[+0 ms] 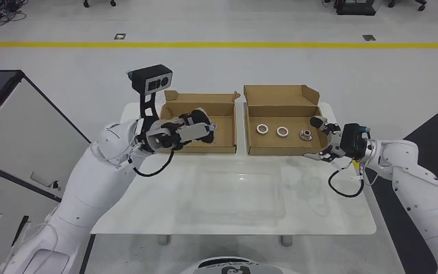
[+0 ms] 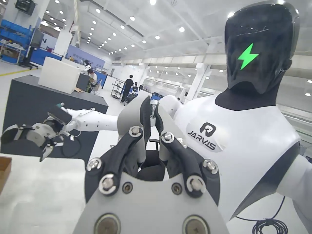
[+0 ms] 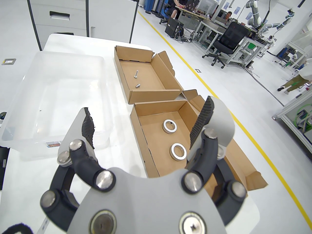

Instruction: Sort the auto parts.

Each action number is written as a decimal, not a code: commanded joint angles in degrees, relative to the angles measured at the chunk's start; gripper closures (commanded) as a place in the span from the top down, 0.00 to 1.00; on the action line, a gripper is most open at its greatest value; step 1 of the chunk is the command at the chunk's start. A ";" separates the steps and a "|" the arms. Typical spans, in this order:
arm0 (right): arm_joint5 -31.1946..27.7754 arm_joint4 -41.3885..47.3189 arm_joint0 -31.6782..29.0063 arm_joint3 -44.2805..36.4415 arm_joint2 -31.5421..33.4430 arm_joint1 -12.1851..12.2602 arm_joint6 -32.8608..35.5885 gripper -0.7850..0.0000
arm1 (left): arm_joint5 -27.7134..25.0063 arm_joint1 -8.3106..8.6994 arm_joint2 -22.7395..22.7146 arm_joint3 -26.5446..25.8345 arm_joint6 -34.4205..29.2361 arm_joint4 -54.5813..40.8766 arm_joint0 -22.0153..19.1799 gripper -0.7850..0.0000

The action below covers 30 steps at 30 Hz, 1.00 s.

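Observation:
My left gripper (image 2: 151,104) is shut on a small threaded bolt (image 2: 153,110); in the top view it hovers over the left cardboard box (image 1: 223,140). That box holds two loose bolts (image 3: 136,74). The right cardboard box (image 1: 254,147) holds two metal rings (image 3: 170,125) (image 3: 178,151) and a darker round part (image 1: 306,134). My right gripper (image 3: 147,108) stands open with nothing between its fingers, at the right box's outer end (image 1: 317,139).
A clear plastic bin (image 1: 239,195) sits on the white table (image 1: 342,212) in front of the two boxes. Both boxes have raised flaps along their far sides. A grey cabinet (image 3: 80,5) stands beyond the table's left end.

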 commanded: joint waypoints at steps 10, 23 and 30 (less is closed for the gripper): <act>0.00 -0.01 0.00 0.00 -0.01 0.00 -0.07 1.00 | 6.04 -2.25 -1.19 -5.68 -6.57 -25.74 0.83 0.00; 0.00 -0.01 0.00 0.00 -0.01 0.00 -0.07 1.00 | 11.11 -7.01 -8.45 -2.80 -11.63 -17.81 3.96 0.00; 0.00 -0.01 0.00 0.00 -0.01 0.00 -0.07 1.00 | 8.81 -7.48 -9.83 -1.29 -9.32 -3.51 4.32 0.00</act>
